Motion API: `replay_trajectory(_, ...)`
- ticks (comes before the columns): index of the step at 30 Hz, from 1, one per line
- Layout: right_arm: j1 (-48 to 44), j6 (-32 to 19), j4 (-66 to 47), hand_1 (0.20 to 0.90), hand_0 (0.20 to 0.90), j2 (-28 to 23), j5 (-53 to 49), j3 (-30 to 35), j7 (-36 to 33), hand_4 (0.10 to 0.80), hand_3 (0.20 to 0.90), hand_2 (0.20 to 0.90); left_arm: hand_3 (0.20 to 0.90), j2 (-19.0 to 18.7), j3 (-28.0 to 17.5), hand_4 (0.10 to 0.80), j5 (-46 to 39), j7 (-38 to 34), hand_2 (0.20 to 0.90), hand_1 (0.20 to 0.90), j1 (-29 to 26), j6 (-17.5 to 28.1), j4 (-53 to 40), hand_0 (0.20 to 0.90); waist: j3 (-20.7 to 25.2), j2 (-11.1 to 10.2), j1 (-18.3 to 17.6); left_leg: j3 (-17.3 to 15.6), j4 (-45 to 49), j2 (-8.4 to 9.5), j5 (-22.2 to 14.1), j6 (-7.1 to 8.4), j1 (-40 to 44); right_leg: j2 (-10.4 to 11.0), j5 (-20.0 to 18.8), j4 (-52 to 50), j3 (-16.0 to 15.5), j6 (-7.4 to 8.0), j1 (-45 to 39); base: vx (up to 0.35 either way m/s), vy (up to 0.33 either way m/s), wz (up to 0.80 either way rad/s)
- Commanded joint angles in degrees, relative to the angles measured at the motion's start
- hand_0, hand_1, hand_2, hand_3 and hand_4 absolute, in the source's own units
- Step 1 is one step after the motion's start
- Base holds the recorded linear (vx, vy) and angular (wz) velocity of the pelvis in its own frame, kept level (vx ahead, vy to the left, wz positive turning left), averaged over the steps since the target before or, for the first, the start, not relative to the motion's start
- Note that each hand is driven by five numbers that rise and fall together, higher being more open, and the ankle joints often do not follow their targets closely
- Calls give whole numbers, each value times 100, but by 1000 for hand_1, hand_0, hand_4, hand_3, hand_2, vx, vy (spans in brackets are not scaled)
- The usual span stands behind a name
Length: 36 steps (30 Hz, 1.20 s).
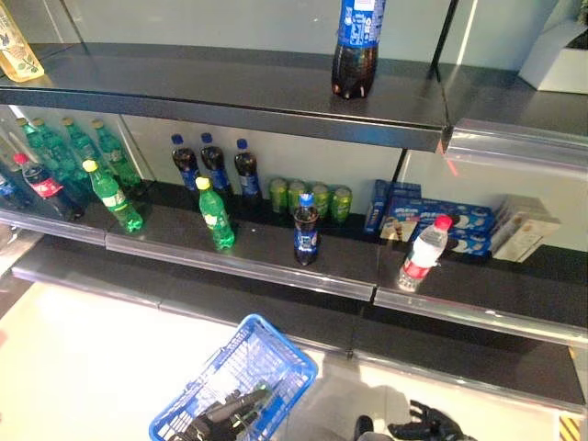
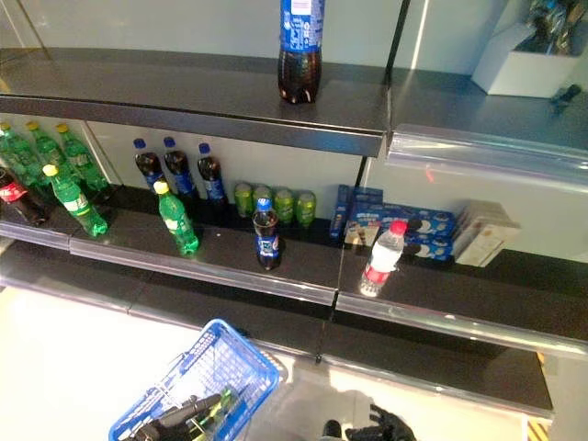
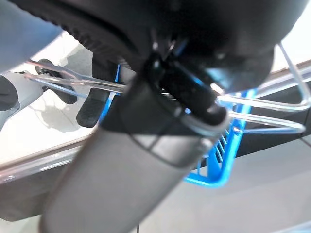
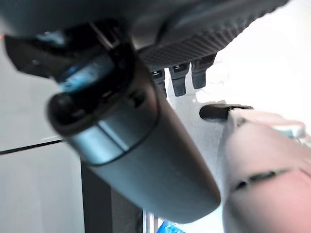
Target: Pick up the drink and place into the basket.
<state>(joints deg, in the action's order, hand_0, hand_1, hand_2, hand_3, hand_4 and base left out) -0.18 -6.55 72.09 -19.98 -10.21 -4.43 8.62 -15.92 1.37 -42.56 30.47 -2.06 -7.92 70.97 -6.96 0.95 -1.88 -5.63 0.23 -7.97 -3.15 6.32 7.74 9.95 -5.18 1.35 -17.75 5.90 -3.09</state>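
The blue basket (image 1: 241, 377) sits lowest and closest in the head views, hanging over the pale floor (image 1: 73, 349) in front of the shelving. The left hand (image 1: 225, 413) lies across its top; in the left wrist view the fingers (image 3: 92, 104) are curled round the basket's wire handle (image 3: 272, 104), grasping it. Something greenish shows inside the basket under the hand, but what it is cannot be told.

The right hand (image 1: 432, 427) shows at the bottom edge, low and well apart from the shelves, holding nothing. In the right wrist view its fingers (image 4: 182, 80) hang loosely bent, and they are released, not clenched.

The drinks stand on the middle shelf (image 1: 276, 262). Nearest the front edge is a dark cola bottle with a blue cap (image 1: 306, 231), upright. To its left are two green bottles with yellow caps (image 1: 215, 216), one upright and one leaning. To its right stands a clear bottle with a red cap (image 1: 424, 253), slightly tilted. Behind are three dark bottles (image 1: 213, 165), a row of green cans (image 1: 310, 197) and blue boxes (image 1: 432, 220). A large cola bottle (image 1: 356, 46) stands on the upper shelf (image 1: 230, 87)
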Motion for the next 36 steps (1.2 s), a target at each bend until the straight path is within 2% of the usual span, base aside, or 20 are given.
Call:
replay_trajectory(1, -148, -82, 146, 900, 900, -10, -109, 47, -70, 800, 900, 900, 200, -203, 55, 100, -16, 644, 300, 300, -224, 54, -352, 300, 53, -232, 128, -568, 106, 13, 338, -100, -171, 371, -32, -328, 104, 434, 183, -58, -10, 57)
replay_trajectory(8, -201, -157, 178, 900, 900, -72, -11, 57, 25, 800, 900, 900, 200, -153, 13, 100, -145, 605, 300, 300, -309, 141, -277, 300, 208, -156, 128, -529, -413, 37, 447, -61, 40, 267, 112, -176, 40, 412, -64, -1, 24, 10)
replay_trajectory(11, -201, -151, 134, 900, 900, 8, 12, -12, 7, 800, 900, 900, 200, -188, 22, 100, -122, 700, 300, 300, -292, 196, -144, 300, 206, -150, 44, -651, -457, -13, 464, -90, 73, 273, 197, -277, 145, 427, -43, 48, 71, 1)
replay_trajectory(12, -187, -138, 97, 900, 900, 1, 10, -35, 13, 800, 900, 900, 200, -190, 25, 100, -118, 742, 300, 300, -277, 200, -122, 300, 184, -179, 40, -591, -361, 0, 436, -88, 41, 261, 190, -250, 227, 417, -54, 58, 96, 7)
replay_trajectory(13, -191, -137, 48, 900, 900, -16, 31, -52, 23, 800, 900, 900, 200, -186, 17, 100, -153, 794, 300, 300, -255, 224, -108, 300, 138, -224, 92, -274, -94, 91, 288, -96, -33, 254, 168, -200, 356, 404, -62, 30, 113, 6)
replay_trajectory(14, -224, -134, -22, 900, 900, -42, -15, -86, 1, 800, 900, 900, 200, -162, -15, 100, -168, 850, 300, 300, -217, 254, -117, 300, 110, -291, 169, 99, 208, 267, 93, -122, -181, 270, 125, -165, 528, 403, 12, -6, 167, -2)
replay_trajectory(15, -278, -115, -80, 900, 900, -81, -145, -106, -55, 800, 900, 900, 200, -129, -61, 100, -138, 866, 300, 300, -186, 277, -135, 300, 48, -332, 212, 249, 415, 396, -56, -154, -316, 278, 111, -205, 707, 425, 112, -12, 165, -26)
replay_trajectory(17, -317, -29, -146, 900, 900, -98, -258, -100, -113, 800, 900, 900, 200, -89, -48, 100, -105, 839, 300, 300, -169, 257, -143, 300, -10, -346, 219, 215, 483, 463, -145, -206, -369, 304, 86, -266, 812, 477, 229, 21, 185, -59)
replay_trajectory(19, -230, -207, -190, 900, 900, -69, -130, -12, -122, 800, 900, 900, 200, -99, -70, 100, -65, 876, 300, 300, -156, 259, -38, 300, -123, -467, 206, 113, 835, 665, -400, -278, -509, 473, -284, -140, 970, 648, 441, -16, 170, -82)
replay_trajectory(20, -189, -252, -194, 900, 900, -74, -224, 0, -95, 800, 900, 900, 200, -148, -64, 100, -30, 883, 300, 300, -169, 218, -37, 300, -165, -495, 215, 56, 936, 687, -455, -273, -559, 510, -405, -89, 936, 669, 488, -105, 70, -105)
replay_trajectory(21, -187, -308, -175, 900, 900, -66, -150, 55, -15, 800, 900, 900, 200, -178, -97, 100, -156, 792, 300, 300, -154, 201, -51, 300, -210, -524, 221, -99, 880, 690, -477, -268, -515, 594, -640, -23, 702, 736, 599, -110, 68, -106)
replay_trajectory(22, -183, -287, -138, 900, 900, -46, -118, 100, -8, 800, 900, 900, 200, -216, -124, 100, -199, 762, 300, 300, -147, 163, -58, 300, -253, -524, 223, -222, 815, 670, -483, -288, -463, 647, -729, -156, 625, 753, 706, -120, 52, -106)
replay_trajectory(25, -99, -383, 52, 900, 900, -31, -112, 189, 21, 800, 900, 900, 200, -326, -132, 100, -113, 842, 300, 300, -189, 167, -65, 300, -188, -444, 184, -345, 604, 571, -278, -400, -528, 587, -456, -475, 744, 645, 633, -216, -23, -84)
replay_trajectory(29, -138, -332, 295, 900, 900, -22, -178, 300, 9, 800, 900, 900, 200, -296, -85, 100, -319, 659, 300, 300, -316, 210, -4, 300, -97, -390, 118, -363, 482, 588, -220, -511, -572, 542, -436, -756, 977, 521, 609, -141, -140, -41)
replay_trajectory(32, -215, -294, 270, 900, 900, 5, -146, 118, 36, 800, 900, 900, 200, -291, -21, 100, -297, 588, 300, 300, -489, 202, -76, 300, -51, -321, 124, -391, 616, 366, -140, -436, -697, 418, 40, -781, 931, 370, 494, -157, -260, -34)
replay_trajectory(34, -318, -237, 242, 900, 900, 52, -142, 20, 36, 800, 900, 900, 200, -273, -2, 100, -484, 504, 300, 300, -536, 226, -110, 300, -63, -326, 123, -369, 671, 212, -114, -321, -688, 305, 248, -683, 942, 417, 383, -65, -270, -55)
replay_trajectory(36, -321, -107, 148, 900, 900, 52, -129, -40, -14, 800, 900, 900, 200, -305, -48, 100, -548, 471, 300, 300, -484, 129, -219, 300, -25, -346, 115, -400, 603, 95, -32, -233, -571, 278, 296, -512, 888, 410, 214, -7, -226, -14)
